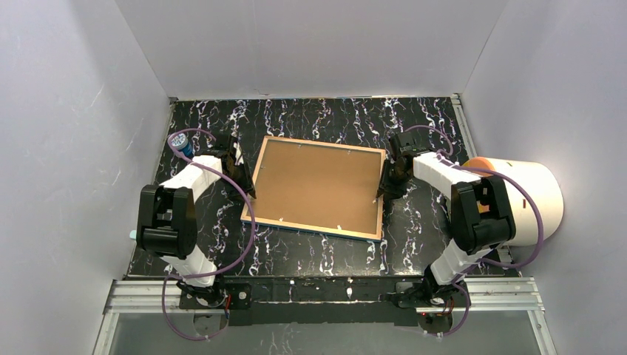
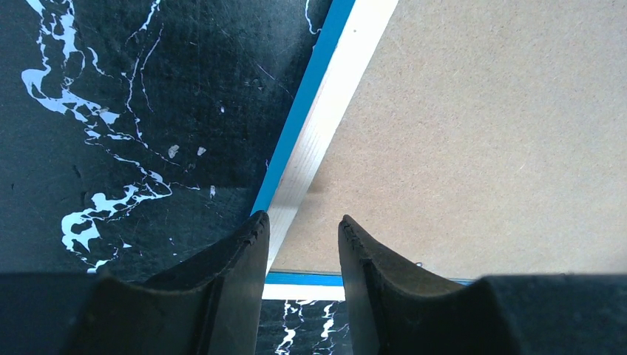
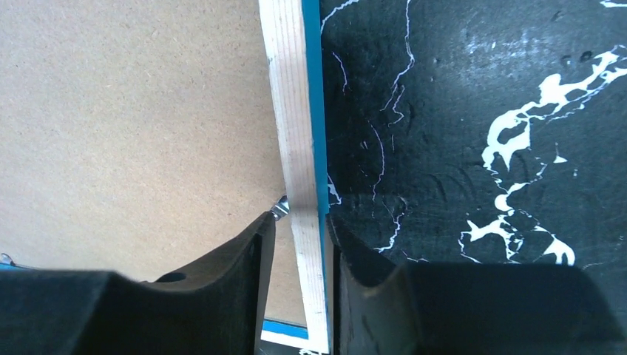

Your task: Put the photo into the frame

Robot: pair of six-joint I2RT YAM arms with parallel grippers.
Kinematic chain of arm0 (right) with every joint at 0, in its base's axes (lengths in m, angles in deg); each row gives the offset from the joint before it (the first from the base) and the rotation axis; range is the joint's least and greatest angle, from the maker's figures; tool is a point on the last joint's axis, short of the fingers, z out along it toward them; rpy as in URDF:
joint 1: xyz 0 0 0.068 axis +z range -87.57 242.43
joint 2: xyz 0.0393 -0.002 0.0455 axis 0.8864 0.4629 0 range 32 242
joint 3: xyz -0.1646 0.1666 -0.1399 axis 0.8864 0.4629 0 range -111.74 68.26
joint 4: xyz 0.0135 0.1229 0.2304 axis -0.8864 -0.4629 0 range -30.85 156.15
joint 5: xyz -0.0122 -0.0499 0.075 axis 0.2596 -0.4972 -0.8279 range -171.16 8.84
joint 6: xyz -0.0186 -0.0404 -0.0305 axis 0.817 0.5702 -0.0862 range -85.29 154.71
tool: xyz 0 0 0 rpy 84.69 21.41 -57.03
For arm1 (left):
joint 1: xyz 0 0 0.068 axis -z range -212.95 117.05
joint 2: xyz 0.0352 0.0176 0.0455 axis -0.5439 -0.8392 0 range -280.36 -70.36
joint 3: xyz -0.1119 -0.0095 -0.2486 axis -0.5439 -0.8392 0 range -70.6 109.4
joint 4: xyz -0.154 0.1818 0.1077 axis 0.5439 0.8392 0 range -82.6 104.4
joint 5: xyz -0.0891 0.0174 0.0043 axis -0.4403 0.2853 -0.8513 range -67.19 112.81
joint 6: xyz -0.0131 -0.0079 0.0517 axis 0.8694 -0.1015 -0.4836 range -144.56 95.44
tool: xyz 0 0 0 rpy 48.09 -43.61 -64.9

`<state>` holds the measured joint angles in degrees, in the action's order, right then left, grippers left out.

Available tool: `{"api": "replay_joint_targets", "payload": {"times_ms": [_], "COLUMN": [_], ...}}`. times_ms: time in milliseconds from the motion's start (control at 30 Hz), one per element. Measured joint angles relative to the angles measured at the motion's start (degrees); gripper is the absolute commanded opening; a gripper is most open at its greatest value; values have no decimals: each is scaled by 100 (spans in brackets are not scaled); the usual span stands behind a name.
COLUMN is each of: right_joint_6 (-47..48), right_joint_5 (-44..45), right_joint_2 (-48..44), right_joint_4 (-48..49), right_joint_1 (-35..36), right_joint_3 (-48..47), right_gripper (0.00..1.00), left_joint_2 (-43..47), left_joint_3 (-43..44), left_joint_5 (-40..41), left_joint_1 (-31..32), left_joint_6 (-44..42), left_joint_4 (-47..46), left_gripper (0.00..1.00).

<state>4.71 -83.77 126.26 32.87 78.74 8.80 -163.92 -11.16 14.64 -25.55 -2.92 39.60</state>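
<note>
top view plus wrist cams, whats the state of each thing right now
frame, flat on table, back side up
backing board, set in frame's back
left pincer, straddling frame's left rail, grip unclear
right pincer, closing on frame's right rail
photo, not visible

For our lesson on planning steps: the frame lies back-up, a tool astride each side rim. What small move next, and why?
Probably close the left tool onto the rim of the frame: its jaws straddle the wooden edge with slack, whereas the right tool is already closing on its rim. Both need firm hold before lifting.
</note>
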Motion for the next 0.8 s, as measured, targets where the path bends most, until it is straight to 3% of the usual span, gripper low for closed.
{"api": "replay_joint_targets", "payload": {"times_ms": [167,800], "right_joint_6": [24,321], "right_joint_5": [-72,216], "right_joint_2": [195,505], "right_joint_4": [17,-319], "right_joint_1": [0,197], "right_joint_3": [0,-341], "right_gripper": [30,26], "left_joint_2": [-9,-11], "left_joint_3": [-13,-37], "left_joint_5": [-4,-26], "left_joint_1": [0,0], "left_joint_6": [2,0], "left_joint_4": [-4,-50], "left_gripper": [38,39]}}
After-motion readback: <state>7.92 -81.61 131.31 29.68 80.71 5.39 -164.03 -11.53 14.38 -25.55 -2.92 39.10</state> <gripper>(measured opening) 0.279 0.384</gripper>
